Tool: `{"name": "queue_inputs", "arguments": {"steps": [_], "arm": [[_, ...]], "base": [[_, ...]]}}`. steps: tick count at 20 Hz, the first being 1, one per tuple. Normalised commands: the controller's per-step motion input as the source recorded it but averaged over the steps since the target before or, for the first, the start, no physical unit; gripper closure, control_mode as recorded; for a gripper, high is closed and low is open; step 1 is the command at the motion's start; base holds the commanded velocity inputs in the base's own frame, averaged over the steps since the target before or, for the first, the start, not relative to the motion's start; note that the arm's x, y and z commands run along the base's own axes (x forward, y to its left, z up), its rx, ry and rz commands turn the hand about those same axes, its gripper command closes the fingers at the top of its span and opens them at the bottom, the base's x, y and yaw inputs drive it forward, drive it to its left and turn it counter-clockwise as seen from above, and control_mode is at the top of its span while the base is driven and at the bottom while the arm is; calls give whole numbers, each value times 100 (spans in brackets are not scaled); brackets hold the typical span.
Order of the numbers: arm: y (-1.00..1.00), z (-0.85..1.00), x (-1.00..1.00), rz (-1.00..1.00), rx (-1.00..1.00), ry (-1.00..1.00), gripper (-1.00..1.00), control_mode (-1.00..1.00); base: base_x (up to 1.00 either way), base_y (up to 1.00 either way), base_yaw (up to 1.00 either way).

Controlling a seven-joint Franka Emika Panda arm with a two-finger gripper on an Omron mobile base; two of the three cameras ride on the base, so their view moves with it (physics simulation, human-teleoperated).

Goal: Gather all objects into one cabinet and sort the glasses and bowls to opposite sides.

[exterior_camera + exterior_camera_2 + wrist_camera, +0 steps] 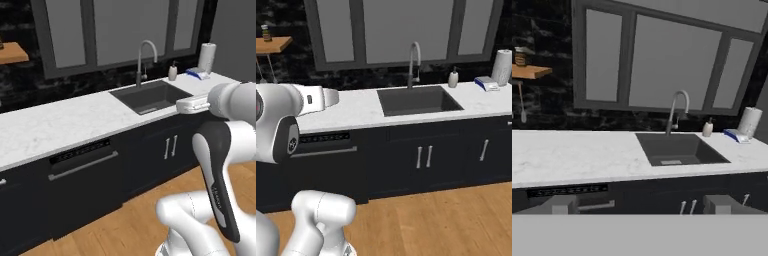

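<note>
1. The arm [220,150] has glossy white rounded shells, at the right of the left base view.
2. A long black panel with small pale lettering runs down one link.
3. A dark joint disc sits at the far left of the right base view.

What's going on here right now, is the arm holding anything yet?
No, nothing is in hand. The gripper is open and empty, raised in front of the white counter and looking at the sink with its faucet. On the counter past the sink stand a soap bottle, a paper towel roll and a blue sponge. A wooden shelf on the left wall holds a small jar. No bowls or glasses are visible here.
</note>
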Motion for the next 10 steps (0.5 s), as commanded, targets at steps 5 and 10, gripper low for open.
{"name": "queue_inputs", "arguments": {"steps": [5,10], "arm": [[0,0,0,0,0,0,-100,100],[0,0,0,0,0,0,-100,100]], "base": [[6,95,14],[2,100,16]]}}
